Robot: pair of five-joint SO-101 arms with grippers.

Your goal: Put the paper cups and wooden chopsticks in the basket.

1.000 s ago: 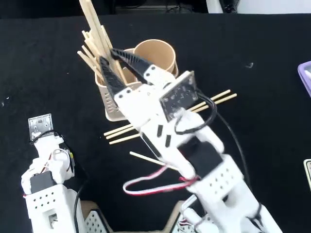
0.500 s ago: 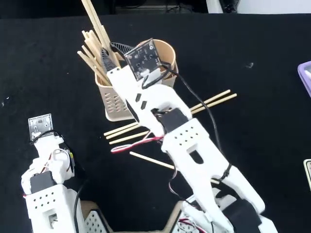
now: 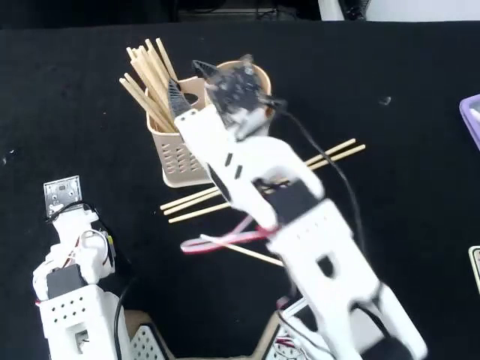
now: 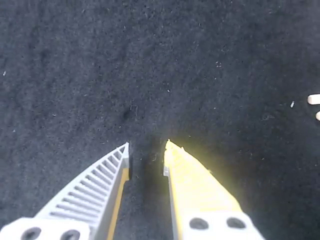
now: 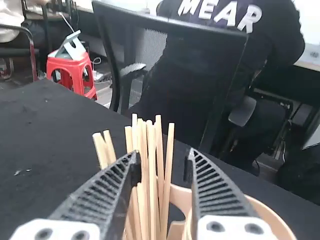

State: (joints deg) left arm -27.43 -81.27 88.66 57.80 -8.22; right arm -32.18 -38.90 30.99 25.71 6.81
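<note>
The beige basket (image 3: 177,162) stands at the back of the black table, with a bundle of wooden chopsticks (image 3: 147,78) leaning out of it and a tan paper cup (image 3: 257,73) inside. My right gripper (image 3: 184,73) hovers open just above the basket. From its wrist the chopsticks (image 5: 148,150) stand loose between the spread fingers of the right gripper (image 5: 161,162), and the cup's rim (image 5: 267,217) is beside them. More chopsticks (image 3: 334,153) lie on the table under the right arm, and a single one (image 3: 255,254) lies nearer. My left gripper (image 4: 146,150) points at bare cloth, slightly open and holding nothing.
The left arm (image 3: 69,259) rests at the front left corner. Two chopstick ends (image 4: 314,99) lie off to its side. A purple object (image 3: 471,114) sits at the right edge of the table. A person sits on a chair (image 5: 165,55) behind the table.
The right arm carried tall chopsticks over the basket. They have now dropped in among the others, and the gripper stands open above them. The left arm has not moved.
</note>
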